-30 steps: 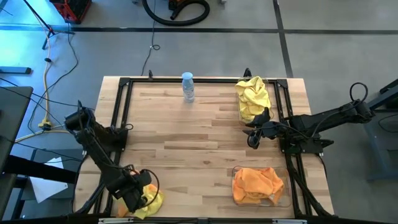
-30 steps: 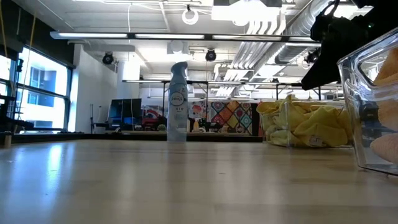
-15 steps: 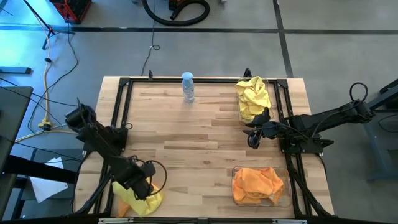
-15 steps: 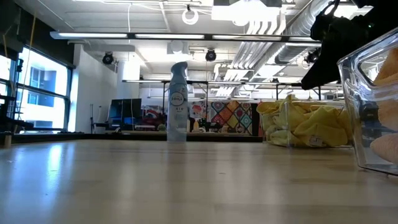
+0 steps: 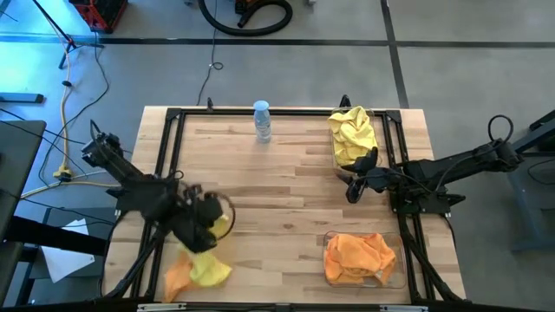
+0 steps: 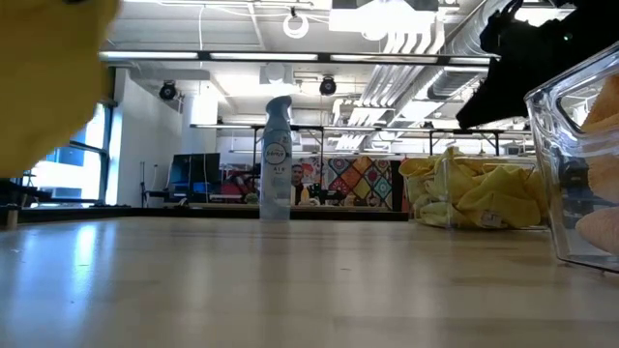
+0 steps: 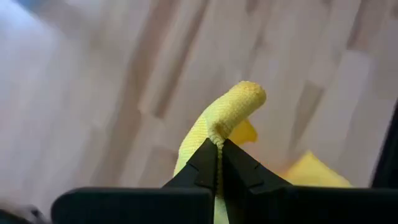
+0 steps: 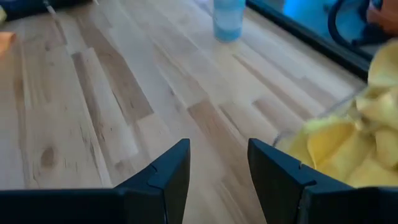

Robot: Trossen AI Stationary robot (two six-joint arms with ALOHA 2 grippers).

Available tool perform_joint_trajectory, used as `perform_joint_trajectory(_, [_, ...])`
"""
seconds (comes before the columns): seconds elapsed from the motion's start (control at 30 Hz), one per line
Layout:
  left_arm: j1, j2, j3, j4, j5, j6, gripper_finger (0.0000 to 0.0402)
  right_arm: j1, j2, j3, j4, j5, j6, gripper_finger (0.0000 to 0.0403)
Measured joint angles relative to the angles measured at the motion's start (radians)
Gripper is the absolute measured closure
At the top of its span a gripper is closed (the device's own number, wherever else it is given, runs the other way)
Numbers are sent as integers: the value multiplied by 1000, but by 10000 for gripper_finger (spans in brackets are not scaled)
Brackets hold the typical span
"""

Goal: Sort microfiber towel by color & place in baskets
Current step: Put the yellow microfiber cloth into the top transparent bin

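Observation:
My left gripper (image 5: 206, 229) is shut on a yellow microfiber towel (image 5: 210, 265) above the table's near left part. An orange towel (image 5: 177, 277) lies flat on the wood beside the yellow one. The lifted yellow cloth shows as a blur at the low view's upper left (image 6: 48, 77). A clear basket (image 5: 338, 160) at the far right holds yellow towels (image 5: 353, 134). A second basket (image 5: 401, 276) at the near right holds orange towels (image 5: 360, 257). My right gripper (image 5: 354, 187) waits open beside the yellow basket, nothing between its fingers (image 8: 168, 177). My left gripper pinches a fold of the yellow towel (image 7: 219, 138) between its two fingertips, coming at it steeply from above. A rounded loop of cloth (image 7: 239, 99) stands out past the fingertips. The rest hangs below the fingers; whether its lower end (image 5: 212, 270) still touches the table I cannot tell.
A small clear bottle (image 5: 262, 120) stands at the far middle of the table. A black metal frame (image 5: 170, 147) runs along the table's left, far and right edges. Bare wood (image 5: 277, 199) lies between the arms.
My left gripper has shut on the yellow towel at the table's near left corner, then risen and swung toward the far edge and the middle. The yellow towel has been drawn up with it, its lower part trailing. The orange towel has stayed on the table.

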Motion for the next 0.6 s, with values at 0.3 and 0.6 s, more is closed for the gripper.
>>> perform_joint_trajectory(0.3, [333, -6, 154, 103, 9, 462, 401, -44, 2, 0, 333, -54, -288, 237])
perform_joint_trajectory(0.6, [632, -6, 187, 405, 202, 791, 401, -125, 178, 67, 562, -138, -419, 178])
